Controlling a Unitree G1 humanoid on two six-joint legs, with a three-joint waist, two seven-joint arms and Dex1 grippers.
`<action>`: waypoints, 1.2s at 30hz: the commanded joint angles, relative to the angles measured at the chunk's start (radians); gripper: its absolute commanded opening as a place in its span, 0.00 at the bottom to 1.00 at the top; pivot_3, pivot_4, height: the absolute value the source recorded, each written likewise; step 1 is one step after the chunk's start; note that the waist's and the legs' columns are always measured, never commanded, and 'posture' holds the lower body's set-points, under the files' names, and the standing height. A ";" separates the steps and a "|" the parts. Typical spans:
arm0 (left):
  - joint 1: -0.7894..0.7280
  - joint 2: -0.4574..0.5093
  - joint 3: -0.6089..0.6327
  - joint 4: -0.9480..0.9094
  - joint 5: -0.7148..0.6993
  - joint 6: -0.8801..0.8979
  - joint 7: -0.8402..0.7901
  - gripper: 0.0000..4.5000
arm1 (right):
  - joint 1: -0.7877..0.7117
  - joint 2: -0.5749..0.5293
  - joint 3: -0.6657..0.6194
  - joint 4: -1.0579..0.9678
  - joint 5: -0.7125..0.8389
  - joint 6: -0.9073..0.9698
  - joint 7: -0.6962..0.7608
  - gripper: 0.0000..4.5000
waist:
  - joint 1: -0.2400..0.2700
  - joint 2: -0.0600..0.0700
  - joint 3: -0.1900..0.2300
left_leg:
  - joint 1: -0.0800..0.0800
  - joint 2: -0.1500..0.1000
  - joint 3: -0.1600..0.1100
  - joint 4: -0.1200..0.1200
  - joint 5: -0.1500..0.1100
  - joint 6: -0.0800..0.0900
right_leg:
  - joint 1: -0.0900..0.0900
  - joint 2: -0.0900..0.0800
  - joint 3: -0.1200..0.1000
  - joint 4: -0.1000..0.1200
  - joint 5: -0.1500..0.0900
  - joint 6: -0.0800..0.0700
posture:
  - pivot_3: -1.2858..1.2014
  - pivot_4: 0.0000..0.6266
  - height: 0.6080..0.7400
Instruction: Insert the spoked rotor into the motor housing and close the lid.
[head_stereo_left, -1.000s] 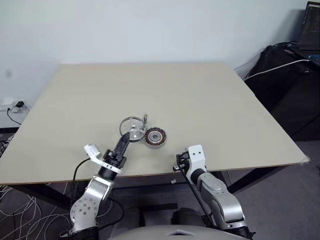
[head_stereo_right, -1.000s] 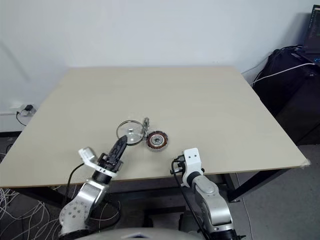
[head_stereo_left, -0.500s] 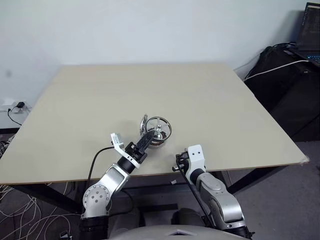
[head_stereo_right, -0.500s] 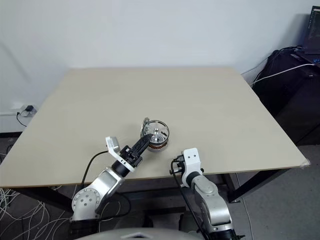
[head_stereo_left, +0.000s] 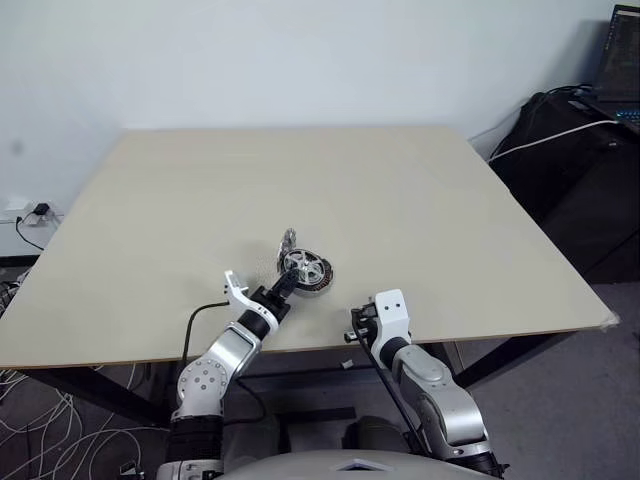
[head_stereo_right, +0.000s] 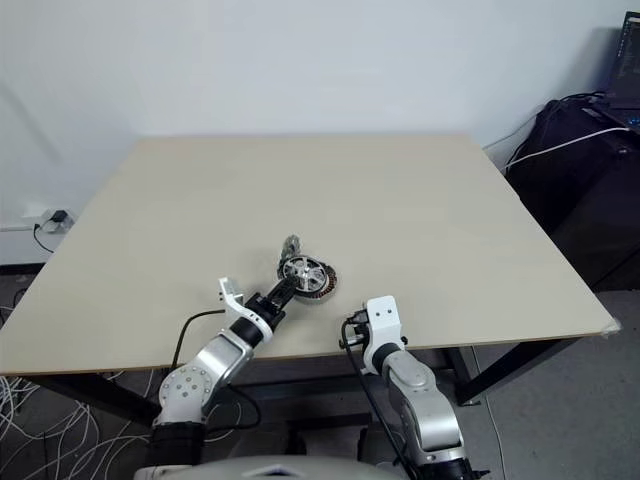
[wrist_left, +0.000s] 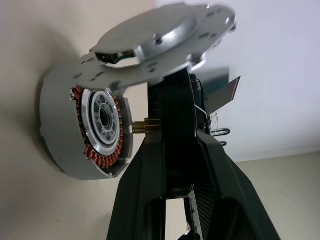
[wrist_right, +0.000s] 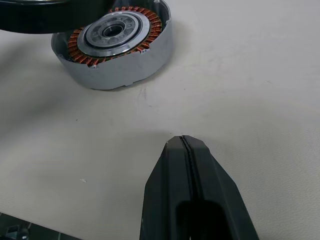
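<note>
The left gripper (head_stereo_left: 287, 279) pinches the spoked rotor (wrist_left: 165, 42) just above the motor housing (wrist_right: 114, 42) on the desk (head_stereo_left: 400, 200). Centre its shaft over the bearing, then lower squarely. The right gripper (wrist_right: 184, 142) rests pressed together nearby.

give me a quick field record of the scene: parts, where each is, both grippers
rotor: held in left gripper, tilted above the housing, brass shaft aimed at its centre
motor housing: on the table, open, copper windings showing, not yet filled
right gripper: shut, empty, low over the table near the housing
task stage: rotor not yet seated
</note>
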 joint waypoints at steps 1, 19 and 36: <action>-0.049 -0.106 -0.018 0.015 -0.016 0.003 -0.044 0.10 | -0.014 0.003 -0.003 -0.025 0.007 -0.019 -0.005 0.00 | 0.000 0.000 0.000 | 0.000 0.000 0.000 0.000 0.000 0.000 | 0.000 0.000 0.000 0.000 0.000 0.000 | 0.52 0.00 1.00; -0.135 -0.130 -0.007 0.203 0.042 -0.055 -0.127 0.10 | -0.006 0.004 0.001 -0.033 0.004 -0.018 -0.007 0.00 | 0.000 0.000 0.000 | 0.000 0.000 0.000 0.001 0.000 0.000 | 0.000 0.000 0.000 0.000 0.000 0.000 | 0.52 0.00 1.00; -0.184 -0.157 0.025 0.274 0.030 -0.085 -0.157 0.10 | -0.008 0.000 0.006 -0.036 0.003 -0.016 -0.004 0.00 | 0.000 0.000 0.000 | 0.000 0.000 0.000 0.002 0.000 0.000 | 0.000 0.000 -0.001 0.000 0.000 0.000 | 0.52 0.00 1.00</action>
